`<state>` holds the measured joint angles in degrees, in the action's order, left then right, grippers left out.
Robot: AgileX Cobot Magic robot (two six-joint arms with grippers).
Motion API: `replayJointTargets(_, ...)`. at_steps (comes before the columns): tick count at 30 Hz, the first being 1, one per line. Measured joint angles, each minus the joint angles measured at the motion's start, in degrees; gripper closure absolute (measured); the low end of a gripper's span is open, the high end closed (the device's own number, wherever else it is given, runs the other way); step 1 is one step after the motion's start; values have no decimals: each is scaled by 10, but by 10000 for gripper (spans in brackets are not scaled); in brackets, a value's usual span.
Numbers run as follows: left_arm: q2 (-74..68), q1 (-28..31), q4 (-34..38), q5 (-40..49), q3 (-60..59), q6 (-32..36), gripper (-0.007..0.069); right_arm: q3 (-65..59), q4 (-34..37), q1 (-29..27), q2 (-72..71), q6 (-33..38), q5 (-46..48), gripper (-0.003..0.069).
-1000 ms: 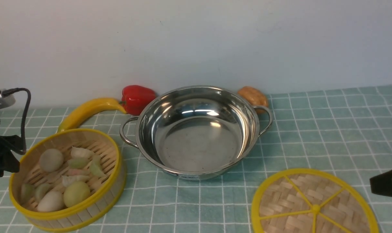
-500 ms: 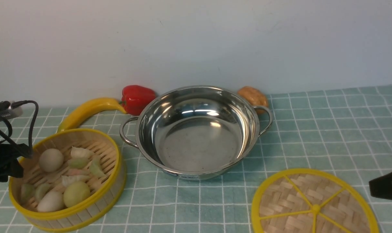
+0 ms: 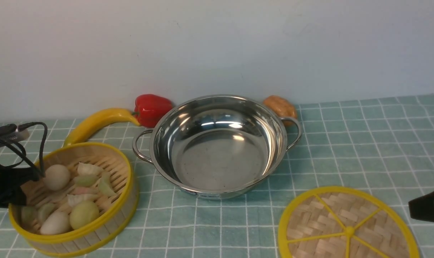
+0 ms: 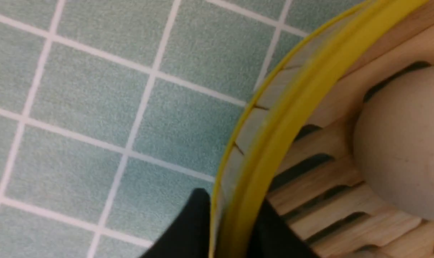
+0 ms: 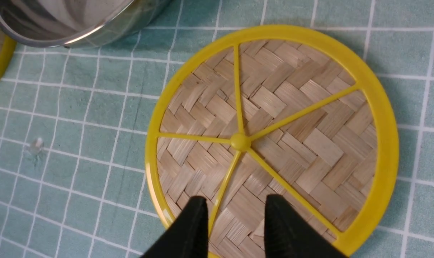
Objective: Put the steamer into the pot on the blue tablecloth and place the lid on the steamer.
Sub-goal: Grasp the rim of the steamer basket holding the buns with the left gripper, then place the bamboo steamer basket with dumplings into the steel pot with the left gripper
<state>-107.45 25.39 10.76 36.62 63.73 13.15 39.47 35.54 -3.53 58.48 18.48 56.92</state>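
Observation:
The steamer (image 3: 131, 179), a yellow-rimmed bamboo basket with buns and dumplings in it, stands at front left on the blue tablecloth (image 3: 364, 143). My left gripper (image 3: 23, 177) is at its left edge. In the left wrist view the left gripper (image 4: 233, 199) is shut on the steamer's rim (image 4: 296, 107), one finger outside the wall and one inside. The shiny pot (image 3: 217, 157) sits empty in the middle. The lid (image 3: 346, 229) lies flat at front right. My right gripper (image 5: 235, 199) hangs open to the right of the lid, touching nothing.
A banana (image 3: 95, 123), a red pepper (image 3: 151, 109) and a brown lump (image 3: 279, 105) lie behind the pot by the wall. The left arm's cable (image 3: 41, 143) loops over the steamer's left side. A small clear bit (image 5: 36, 145) lies on the cloth.
My left gripper has come down onto the steamer's left rim and its fingers have closed on it; the steamer has shifted slightly. The right gripper has stayed put.

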Motion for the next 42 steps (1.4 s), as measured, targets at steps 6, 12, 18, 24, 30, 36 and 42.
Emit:
replayJointTargets(6, 1, 0, -14, 6, 10, -10, 585, 0, 0, 0, 0, 0, 2, 417)
replayJointTargets(12, 13, 15, -37, 95, 70, -8, 585, 0, 0, 0, 0, 0, 3, 417)
replayJointTargets(18, 38, 44, -55, 219, 201, -9, 585, 0, 0, 0, 0, 0, 9, 417)
replayJointTargets(24, 46, -66, -43, 279, 301, -13, 585, 0, 0, 0, 0, 0, 11, 417)
replayJointTargets(30, 8, -238, -33, 278, 367, -51, 585, 0, 0, 0, 0, 0, 11, 417)
replayJointTargets(36, -86, -351, -53, 278, 458, -91, 585, 0, 0, 0, 0, 0, 11, 417)
replayJointTargets(42, -170, -381, -90, 277, 507, -123, 585, 0, 0, 0, 0, 0, 13, 417)
